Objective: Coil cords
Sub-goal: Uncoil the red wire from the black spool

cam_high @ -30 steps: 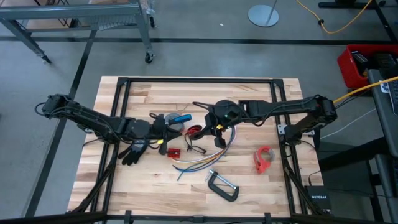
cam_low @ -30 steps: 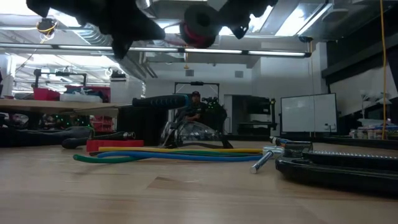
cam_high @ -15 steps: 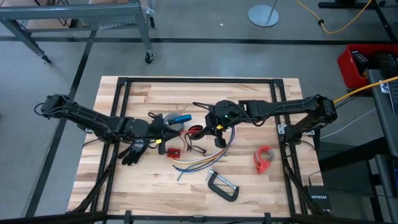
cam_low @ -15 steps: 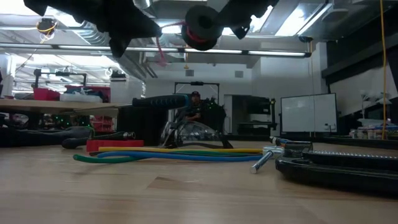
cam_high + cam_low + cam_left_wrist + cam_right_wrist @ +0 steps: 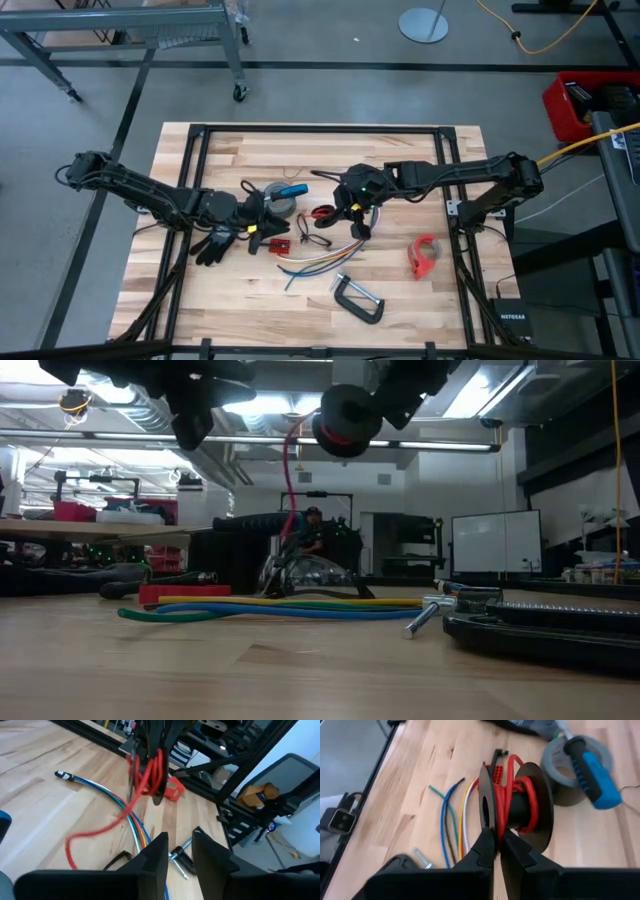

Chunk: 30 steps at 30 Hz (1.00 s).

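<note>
My right gripper (image 5: 350, 215) is shut on a black spool (image 5: 520, 805) wound with red cord, high above the table's middle; the spool also shows in the low view (image 5: 345, 420). A loose red strand (image 5: 290, 480) hangs from the spool to the table (image 5: 95, 830). The yellow, blue, green and purple wire bundle (image 5: 320, 258) lies flat on the table below. A thin black wire (image 5: 310, 240) lies beside it. My left gripper (image 5: 179, 845) hovers left of the spool (image 5: 265, 222), its fingers a narrow gap apart with nothing between them. My right gripper pinches the spool's nearer flange (image 5: 486, 812) at its rim between its two fingers. The fingers come slanting down from the table's right. The spool is lifted clear of the table, its flanges upright, and the red strand hangs slack below it.
A grey tape roll (image 5: 278, 200) with a blue-handled screwdriver (image 5: 292, 189) on it lies by the left gripper. A black glove (image 5: 215, 243), a small red box (image 5: 279, 245), a C-clamp (image 5: 358, 298) and a red tape dispenser (image 5: 424, 255) lie nearby.
My right gripper has carried the spool a little toward the table's near edge and down. The loose red strand, which ran from the spool to my shut left gripper, now hangs in a long line to the table.
</note>
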Each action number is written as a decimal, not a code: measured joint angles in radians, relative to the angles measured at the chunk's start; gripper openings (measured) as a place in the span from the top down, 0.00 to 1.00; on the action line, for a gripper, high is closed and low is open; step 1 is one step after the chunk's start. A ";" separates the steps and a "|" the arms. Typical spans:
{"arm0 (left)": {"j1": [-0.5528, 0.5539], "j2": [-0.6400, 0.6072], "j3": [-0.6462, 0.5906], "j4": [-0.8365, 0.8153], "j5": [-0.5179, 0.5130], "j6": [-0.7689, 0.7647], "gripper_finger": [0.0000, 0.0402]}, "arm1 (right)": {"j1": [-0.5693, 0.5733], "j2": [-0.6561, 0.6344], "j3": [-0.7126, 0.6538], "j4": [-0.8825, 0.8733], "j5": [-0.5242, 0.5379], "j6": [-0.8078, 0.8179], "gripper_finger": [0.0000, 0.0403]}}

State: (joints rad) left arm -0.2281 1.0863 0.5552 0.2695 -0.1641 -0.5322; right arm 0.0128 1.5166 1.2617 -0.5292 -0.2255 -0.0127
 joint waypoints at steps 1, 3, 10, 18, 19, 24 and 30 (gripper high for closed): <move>0.002 0.000 0.000 0.000 -0.007 0.004 0.80 | 0.001 0.000 0.000 -0.008 -0.014 -0.008 0.96; 0.006 0.000 0.000 0.001 -0.040 0.011 0.80 | 0.001 0.005 0.000 -0.008 -0.048 -0.019 0.96; 0.015 0.030 0.000 0.088 -0.114 0.052 0.81 | 0.001 0.006 0.000 0.008 -0.061 -0.038 0.96; 0.030 0.128 0.001 0.269 -0.113 0.117 0.81 | 0.002 0.027 0.000 0.048 -0.057 -0.046 0.96; 0.037 0.137 0.001 0.272 -0.113 0.109 0.81 | 0.007 0.032 0.000 0.049 -0.056 -0.046 0.96; 0.061 0.173 0.001 0.275 -0.105 0.065 0.81 | 0.030 0.072 0.000 0.068 -0.056 -0.062 0.96; 0.063 0.183 0.002 0.274 -0.058 0.044 0.81 | 0.033 0.087 0.000 0.083 -0.046 -0.066 0.96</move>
State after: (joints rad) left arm -0.1646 1.2690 0.5571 0.5433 -0.2220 -0.4882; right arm 0.0457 1.6038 1.2617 -0.4465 -0.2718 -0.0788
